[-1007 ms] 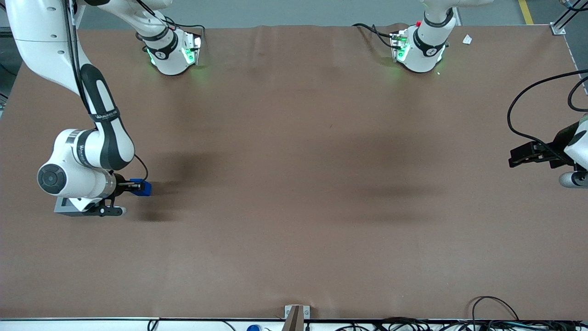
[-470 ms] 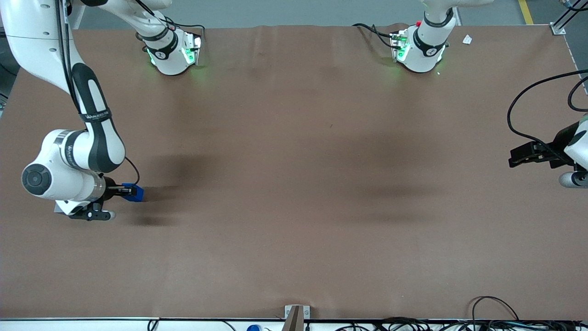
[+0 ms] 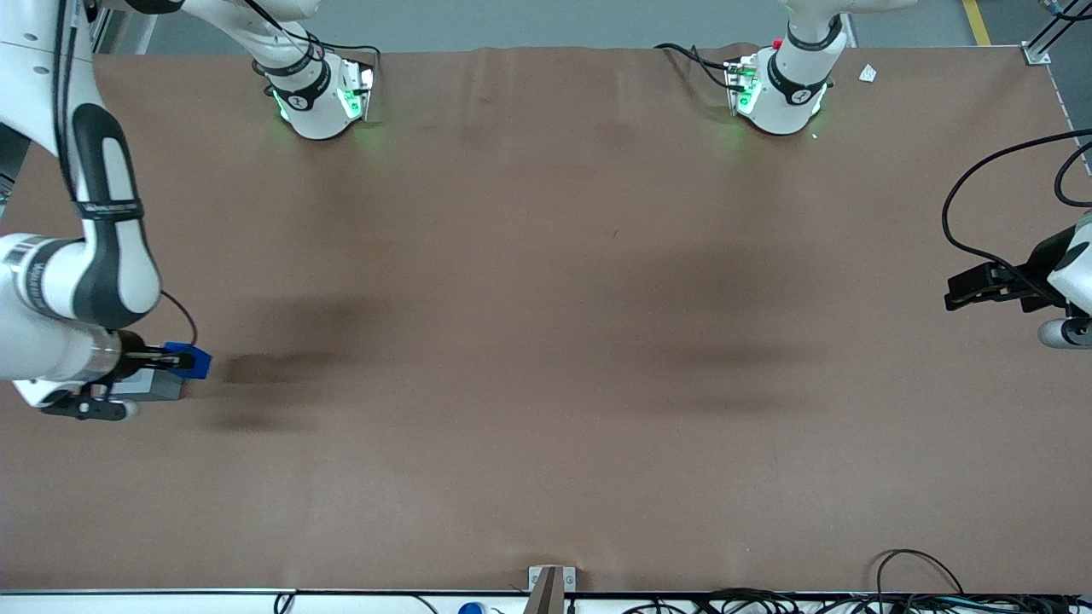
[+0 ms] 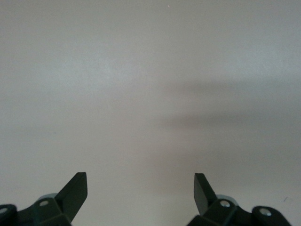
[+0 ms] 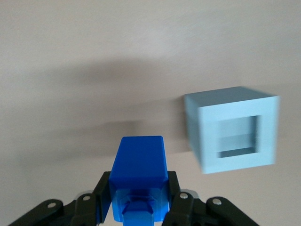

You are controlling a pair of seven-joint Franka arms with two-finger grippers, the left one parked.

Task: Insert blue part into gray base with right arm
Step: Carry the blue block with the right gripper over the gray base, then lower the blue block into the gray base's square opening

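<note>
The gripper (image 5: 136,207) is squeezed tight on the blue part (image 5: 138,175), one black finger on each side of it. It hangs above the brown table (image 3: 546,341), way over at the working arm's end.

The gray base (image 5: 233,129) sits on the table with its square hole (image 5: 237,136) facing up. From the wrist camera, the base is at about two o'clock from the blue part, near it but not under it yet. In the front view the blue part (image 3: 189,361) peeks out just beside the gray base (image 3: 158,385), which is mostly hidden by the arm.

To do this step well, I think the arm should slide the blue part straight over the hole first, line up its flat sides with the hole's sides, then go down slowly.

The right arm (image 3: 94,247) bends down like an elbow, with its wrist low.
</note>
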